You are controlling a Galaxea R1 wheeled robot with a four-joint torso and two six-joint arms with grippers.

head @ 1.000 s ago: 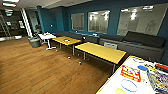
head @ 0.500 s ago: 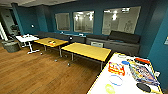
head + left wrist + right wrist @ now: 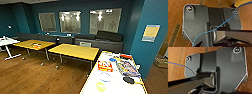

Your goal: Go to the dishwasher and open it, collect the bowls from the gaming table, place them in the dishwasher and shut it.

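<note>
The robot is approaching the gaming desk, white-topped with a yellow edge, apparently on the collecting step; reaching the bowls calls for drawing up alongside it. Beyond the desk are standing two yellow-topped desks. On the gaming desk are lying board-game boxes, then a black bowl, a white blue-rimmed bowl, a yellow-green bowl and a blue bowl. The wrist views are showing wood floor; either pincer's state I cannot tell.

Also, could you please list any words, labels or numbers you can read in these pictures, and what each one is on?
None can be read.
Wall poster: yellow panel on pale blue, text too blurred.
Red and yellow game box on the white table: lettering blurred.
Colourful game box beside it: print too blurred.
Item on the far yellow table: too small to tell.
</note>
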